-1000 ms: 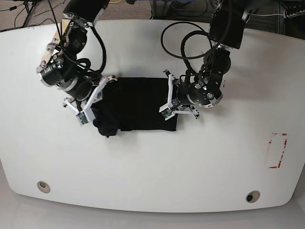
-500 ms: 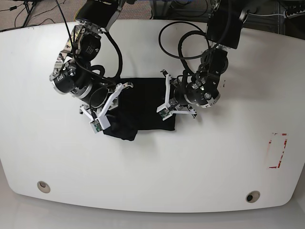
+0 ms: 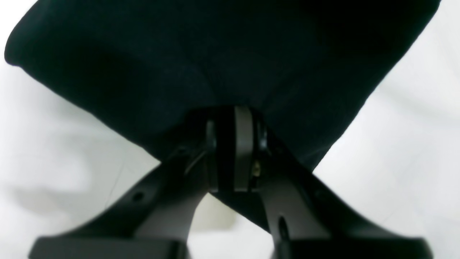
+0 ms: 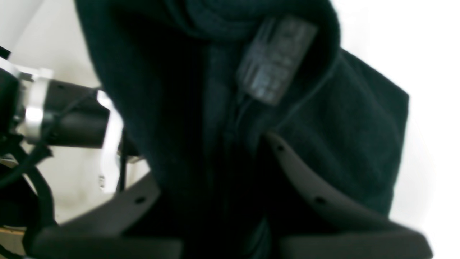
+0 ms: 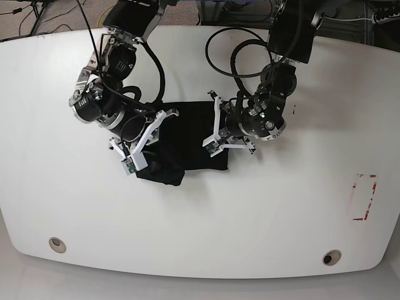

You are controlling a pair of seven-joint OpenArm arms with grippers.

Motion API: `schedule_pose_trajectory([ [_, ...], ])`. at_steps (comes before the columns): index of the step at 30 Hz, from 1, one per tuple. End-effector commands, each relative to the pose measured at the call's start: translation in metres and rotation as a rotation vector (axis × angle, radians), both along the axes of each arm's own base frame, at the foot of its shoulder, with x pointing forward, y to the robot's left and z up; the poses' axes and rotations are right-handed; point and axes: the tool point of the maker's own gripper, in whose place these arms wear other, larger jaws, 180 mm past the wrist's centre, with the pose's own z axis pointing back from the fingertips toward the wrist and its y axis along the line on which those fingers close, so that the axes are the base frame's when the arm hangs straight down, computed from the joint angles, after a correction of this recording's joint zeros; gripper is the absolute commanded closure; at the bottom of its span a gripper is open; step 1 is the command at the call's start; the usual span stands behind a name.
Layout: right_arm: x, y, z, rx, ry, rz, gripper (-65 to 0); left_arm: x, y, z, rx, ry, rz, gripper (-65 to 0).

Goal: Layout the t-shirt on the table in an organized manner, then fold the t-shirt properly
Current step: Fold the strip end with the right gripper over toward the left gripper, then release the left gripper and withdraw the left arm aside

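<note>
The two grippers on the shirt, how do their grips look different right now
The left gripper pinches a flat, smooth edge of the t-shirt; the right gripper holds a thick bunch with a label showing. By the left gripper the shirt lies flat on the table; by the right it is rumpled. Both are shut on cloth.

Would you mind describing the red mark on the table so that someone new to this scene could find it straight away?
Start with the white table and look to the side away from the black t-shirt, past the left gripper, toward the tabletop's edge. There sits the red-outlined rectangle, flat on the surface. It is the only red thing here, and unlike the round grommet hole nearby, it is angular.
</note>
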Motion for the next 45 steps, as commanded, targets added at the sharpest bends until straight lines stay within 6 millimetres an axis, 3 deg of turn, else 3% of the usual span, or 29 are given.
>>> schedule_pose_trajectory([
  [1,0.007,0.012,0.016,0.039,-0.060,0.027,-4.0,-0.008,0.006,-0.008,0.059,0.031,-0.016,-4.2],
  [8,0.006,0.035,0.021,0.060,-0.086,0.088,-4.0,-0.008,0.005,-0.008,0.056,0.032,-0.017,-4.2],
  [18,0.007,0.041,0.004,0.093,-0.032,0.097,-4.1,0.001,0.010,-0.003,0.018,0.034,0.047,-4.3],
  [24,0.006,0.041,0.004,0.093,-0.030,0.098,-5.5,0.010,0.020,0.000,-0.021,0.038,0.129,-4.4],
  [27,0.006,0.045,0.004,0.092,-0.032,0.111,-14.7,0.011,0.021,0.001,-0.024,0.039,0.138,-4.4],
  [31,0.006,0.048,0.006,0.092,-0.036,0.120,-32.3,0.011,0.021,0.001,-0.025,0.039,0.138,-4.9],
  [35,0.006,0.054,0.008,0.092,-0.042,0.139,-49.3,0.011,0.018,0.003,-0.047,0.043,0.141,-12.4],
  [38,0.004,0.061,0.009,0.090,-0.046,0.163,-55.0,0.012,0.014,0.007,-0.102,0.051,0.155,-17.8],
  [45,0.010,0.061,0.015,0.087,-0.065,0.163,-55.3,0.028,0.024,0.035,-0.264,0.025,0.256,-25.8],
])
